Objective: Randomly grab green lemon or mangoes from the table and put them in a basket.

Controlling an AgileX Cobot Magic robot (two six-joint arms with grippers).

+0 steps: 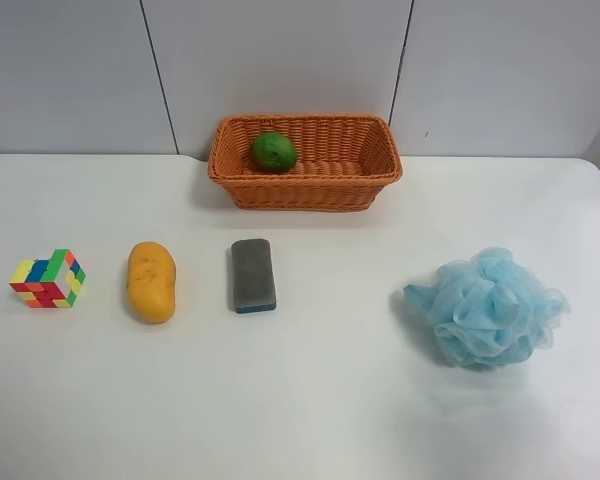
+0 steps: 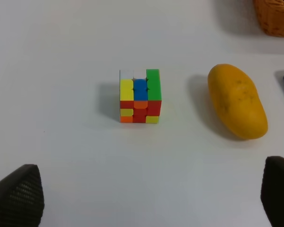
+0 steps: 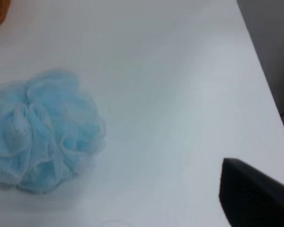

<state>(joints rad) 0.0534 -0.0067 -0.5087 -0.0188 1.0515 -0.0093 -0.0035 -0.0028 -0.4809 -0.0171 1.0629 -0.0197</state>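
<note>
The green lemon point(image 1: 273, 152) lies inside the wicker basket point(image 1: 305, 190) at the back middle of the white table point(image 1: 330, 400). The yellow-orange mango point(image 1: 151, 281) lies on the table in front of the basket, toward the exterior high view's left. It also shows in the left wrist view point(image 2: 236, 100). No arm shows in the exterior high view. My left gripper point(image 2: 151, 168) is open and empty, with its fingers wide apart, some way short of the mango. Only one dark finger point(image 3: 255, 198) of my right gripper shows, and it holds nothing that I can see.
A colourful puzzle cube point(image 1: 48, 279) sits beside the mango, also in the left wrist view point(image 2: 139, 97). A grey-and-blue sponge point(image 1: 252, 275) lies on the mango's other side. A light blue bath pouf point(image 1: 490, 307) sits toward the exterior high view's right, also in the right wrist view point(image 3: 42, 130).
</note>
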